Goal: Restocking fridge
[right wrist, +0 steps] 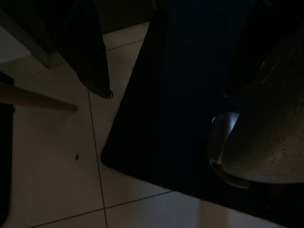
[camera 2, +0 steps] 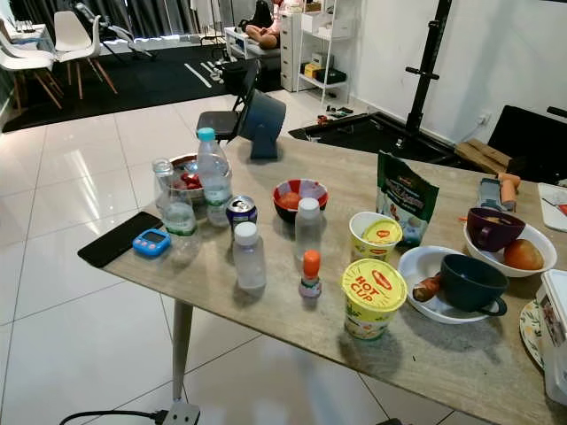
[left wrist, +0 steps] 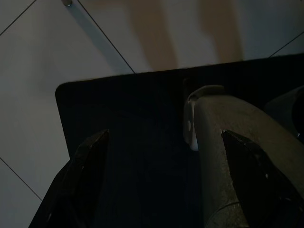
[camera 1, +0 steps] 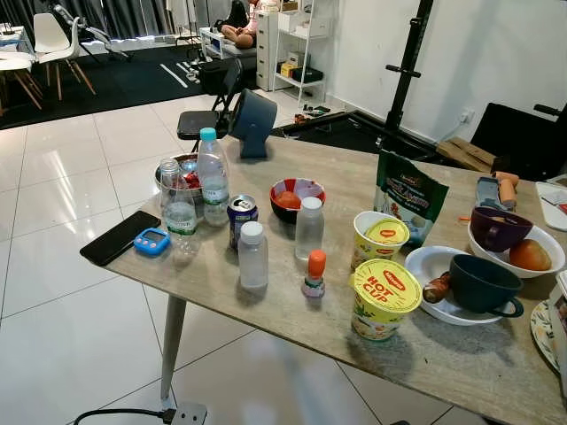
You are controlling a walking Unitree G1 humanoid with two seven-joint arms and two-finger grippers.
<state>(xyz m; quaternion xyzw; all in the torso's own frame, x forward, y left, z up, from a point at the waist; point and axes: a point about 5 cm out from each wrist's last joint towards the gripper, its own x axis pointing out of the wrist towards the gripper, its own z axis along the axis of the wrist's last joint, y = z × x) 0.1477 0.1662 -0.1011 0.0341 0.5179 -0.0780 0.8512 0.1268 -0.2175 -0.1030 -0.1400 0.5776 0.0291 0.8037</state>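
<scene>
Left eye view | surface (camera 1: 461,354) held bottles, Hot Cup (camera 1: 383,298), bowls | left end effector (left wrist: 161,175) fingers apart | right end effector (right wrist: 166,95) fingers apart, both over dark mat (right wrist: 175,118)

A plate (camera 1: 542,329) (patterned rim) is cut off at the right edge.

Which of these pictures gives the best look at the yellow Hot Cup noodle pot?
The left eye view: the Hot Cup noodle pot stands near the table edge, its lid lettering readable. The right eye view shows it about as well. Both wrist views look at dark floor instead.
</scene>
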